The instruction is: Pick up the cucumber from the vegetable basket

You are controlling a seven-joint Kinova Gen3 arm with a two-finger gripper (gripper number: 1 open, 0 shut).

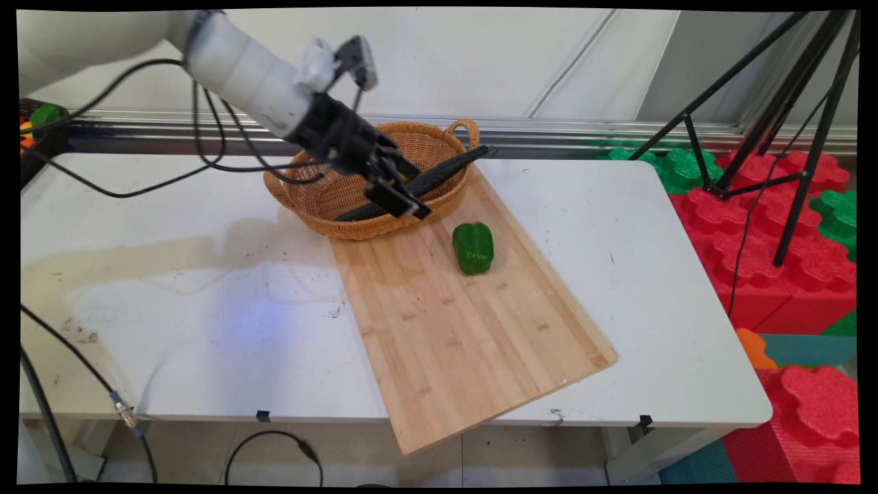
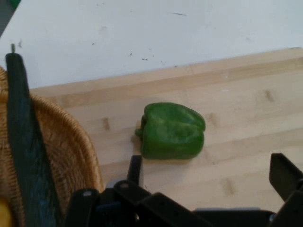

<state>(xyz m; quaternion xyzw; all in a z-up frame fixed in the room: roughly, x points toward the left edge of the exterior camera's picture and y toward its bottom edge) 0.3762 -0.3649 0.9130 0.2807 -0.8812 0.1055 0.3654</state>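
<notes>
A green pepper (image 1: 473, 248) (image 2: 172, 131) lies on its side on the far part of a wooden cutting board (image 1: 466, 322) (image 2: 246, 156), just beside a woven basket (image 1: 343, 199) (image 2: 71, 156) that sits on the board's far end. The gripper (image 1: 401, 195) (image 2: 208, 182) hangs over the basket's near rim, close to the pepper but not touching it, its fingers spread apart with nothing between them. A long dark cucumber (image 1: 439, 177) (image 2: 26, 146) rests slanted in the basket with one end sticking out over the rim, and the board lies on a white table (image 1: 171, 295) (image 2: 142, 33).
</notes>
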